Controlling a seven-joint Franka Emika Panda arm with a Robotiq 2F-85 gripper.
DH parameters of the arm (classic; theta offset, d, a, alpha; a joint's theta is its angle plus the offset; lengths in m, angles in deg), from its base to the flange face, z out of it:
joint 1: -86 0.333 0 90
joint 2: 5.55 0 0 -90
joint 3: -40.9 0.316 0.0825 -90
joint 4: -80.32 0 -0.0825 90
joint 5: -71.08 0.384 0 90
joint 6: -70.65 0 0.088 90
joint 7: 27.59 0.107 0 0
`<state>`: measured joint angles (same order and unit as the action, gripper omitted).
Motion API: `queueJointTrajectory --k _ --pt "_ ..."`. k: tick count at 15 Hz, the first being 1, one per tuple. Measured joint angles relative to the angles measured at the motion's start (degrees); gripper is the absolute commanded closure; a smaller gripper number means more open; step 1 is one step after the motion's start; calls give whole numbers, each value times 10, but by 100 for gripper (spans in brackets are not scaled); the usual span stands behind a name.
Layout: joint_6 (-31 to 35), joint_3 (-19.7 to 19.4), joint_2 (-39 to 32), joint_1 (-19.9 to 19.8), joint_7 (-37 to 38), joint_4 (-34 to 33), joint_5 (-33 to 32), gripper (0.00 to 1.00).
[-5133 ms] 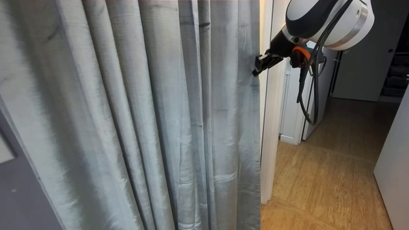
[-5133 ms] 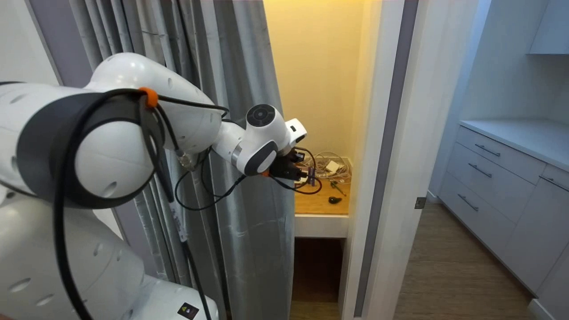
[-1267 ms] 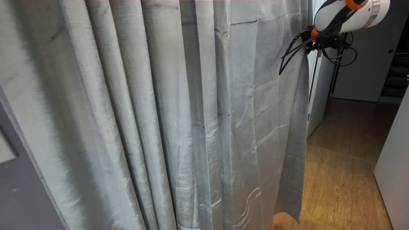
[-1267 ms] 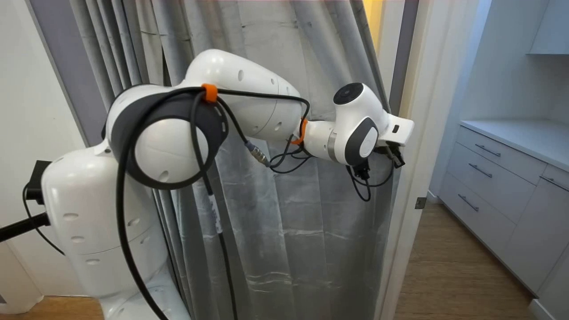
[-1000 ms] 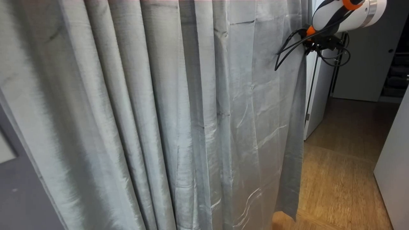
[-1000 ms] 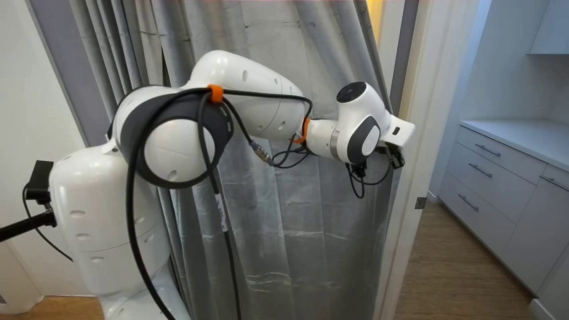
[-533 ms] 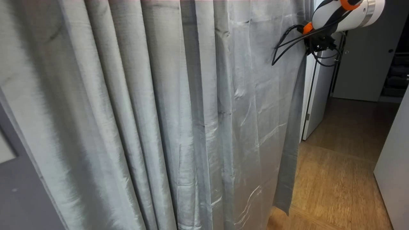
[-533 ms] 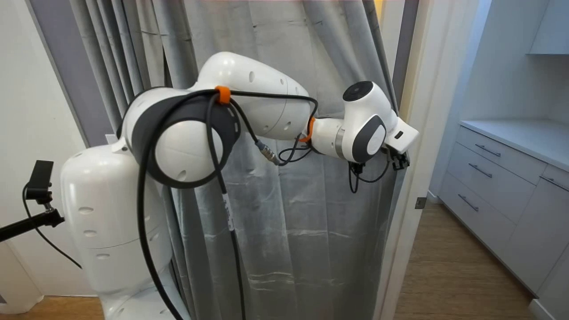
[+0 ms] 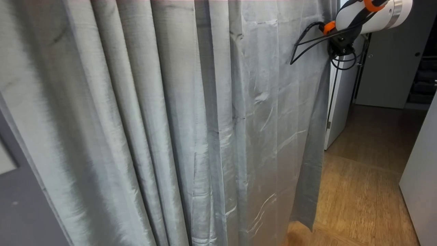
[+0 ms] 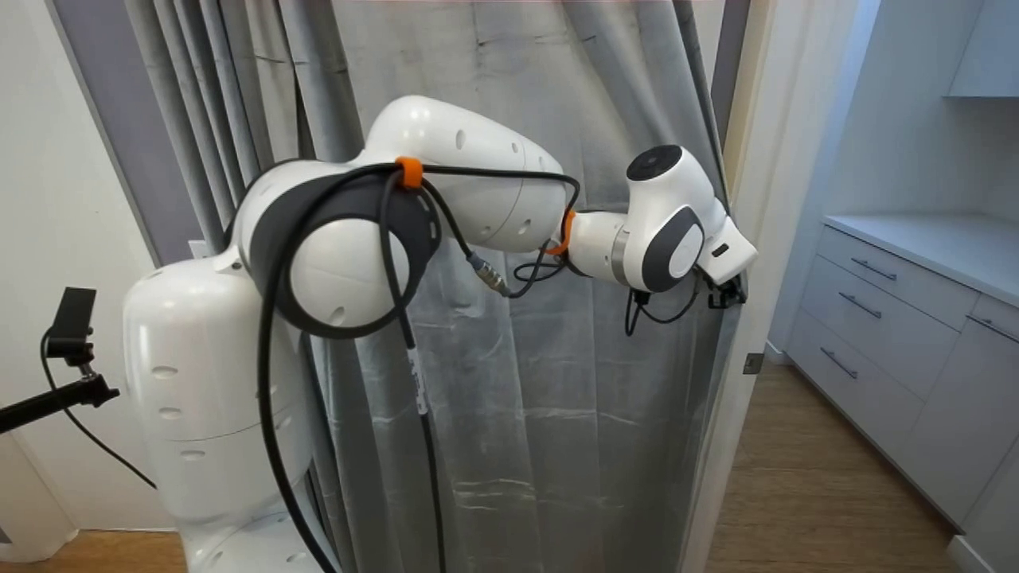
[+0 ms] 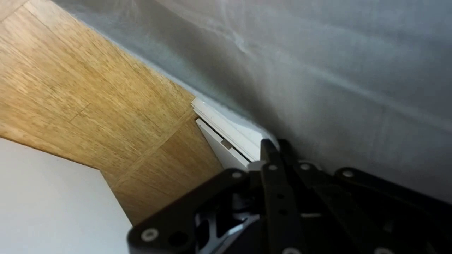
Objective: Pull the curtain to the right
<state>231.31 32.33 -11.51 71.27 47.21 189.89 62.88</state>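
At the free edge of the curtain (image 9: 177, 119), the gripper (image 11: 279, 146) stood with its fingers pressed together, apparently pinching the cloth: the wrist view showed the border running down to the fingertips, fabric on one side and wooden floor (image 11: 106, 88) on the other. The curtain hung with its long axis and pleats vertical, and in both exterior views nearly all of it lay to the left of the gripper. A rightward pull would thus act across the long axis, with the cloth following from behind. Below the grip the edge slanted down and leftward, so the bottom corner sat left of the fingers. In an exterior view the gripper overlapped the white door frame (image 10: 772, 255); whether the two touched could not be told. The pull was judged well advanced, and any further travel likely called for clearance from that frame.
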Motion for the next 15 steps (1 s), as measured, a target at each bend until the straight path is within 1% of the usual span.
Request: queueJointTrajectory --k 6,7,8,9,12,15 --pt "-10 -5 -6 0 52 -7 0 100" --pt "-11 -5 -6 1 54 -7 0 74" --pt "-12 -5 -6 2 56 -7 0 73" --pt "-16 -5 -7 2 56 -7 0 67" --pt "-64 -9 -25 0 56 3 -3 46" --pt "-103 -34 -43 11 42 11 -13 25"
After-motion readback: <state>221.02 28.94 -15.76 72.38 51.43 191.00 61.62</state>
